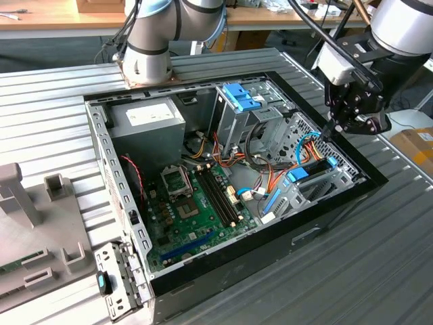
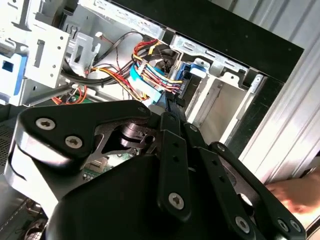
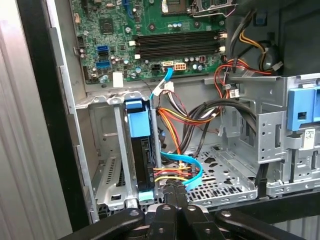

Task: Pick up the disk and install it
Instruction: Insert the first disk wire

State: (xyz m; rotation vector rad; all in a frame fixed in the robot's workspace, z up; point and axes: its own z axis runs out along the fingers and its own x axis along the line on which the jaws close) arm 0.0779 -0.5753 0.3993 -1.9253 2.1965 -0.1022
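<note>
The disk (image 3: 138, 125), dark grey in a bright blue carrier, stands on edge in a slot of the metal drive bay (image 3: 102, 150) at the case's side. The exterior view has the disk (image 1: 312, 170) low in the bay on that view's right, with coloured cables running to it. My gripper (image 3: 173, 189) is shut, its black fingers pressed together with nothing between them. Its tip sits at the cable bundle (image 3: 172, 172) by the disk's near end; whether it touches is unclear. In the exterior view the gripper (image 1: 331, 131) hangs just above the bay. In the second wrist view the gripper (image 2: 168, 107) points at the cables.
The open computer case (image 1: 270, 233) lies on a ribbed metal table. Inside are the motherboard (image 1: 196, 203), the power supply (image 1: 145, 122) and a tall metal cage with a blue clip (image 1: 240, 98). A person's hand (image 2: 296, 192) shows outside the case wall.
</note>
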